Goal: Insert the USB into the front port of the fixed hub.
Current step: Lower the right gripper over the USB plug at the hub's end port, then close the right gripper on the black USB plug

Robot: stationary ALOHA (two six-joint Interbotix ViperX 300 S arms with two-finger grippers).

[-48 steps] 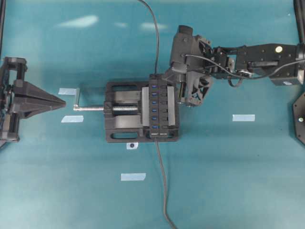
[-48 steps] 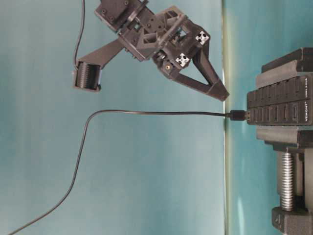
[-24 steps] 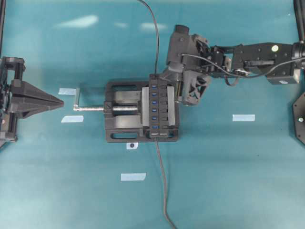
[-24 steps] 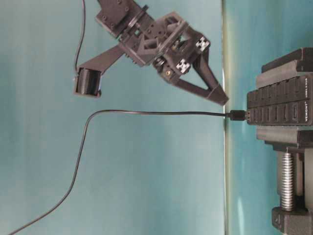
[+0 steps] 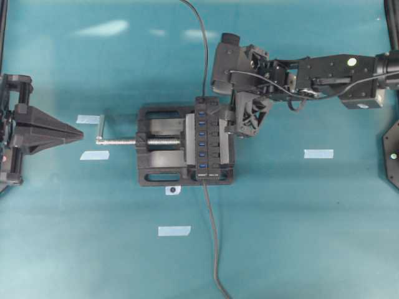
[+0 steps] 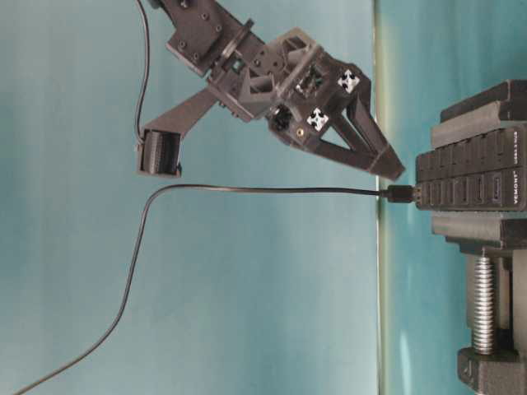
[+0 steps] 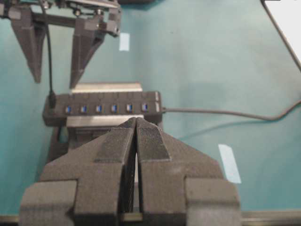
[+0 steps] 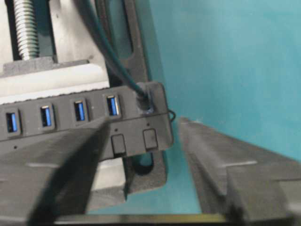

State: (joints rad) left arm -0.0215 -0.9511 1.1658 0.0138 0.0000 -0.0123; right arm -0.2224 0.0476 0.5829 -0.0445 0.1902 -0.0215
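Now that the USB [image 8: 143, 100] sits in the end slot of the hub [image 5: 210, 138], my right gripper [image 7: 52, 56] has let it go, fingers spread wide with nothing between them. Against a second ago, I have drawn that gripper a little to the left in the overhead view, while in the table-level view its fingertips have slid closer to the hub's end. The plug has not stirred through any of this: its thin cable [image 6: 247, 189] runs straight into the hub's end in the table-level view exactly as before, and it stays put with no grip on it.

My right wrist camera shows the plug in the last port, beside four empty blue slots, with one finger [image 8: 221, 160] well clear to the right.

My left gripper [image 7: 136, 141] rests at the left of the table, fingers pressed together, empty, pointing at the vise [image 5: 159, 156] that clamps the hub.

I judge the insertion done, or very nearly; how deep the plug sits I cannot tell. A clean retreat should avoid snagging the cable.
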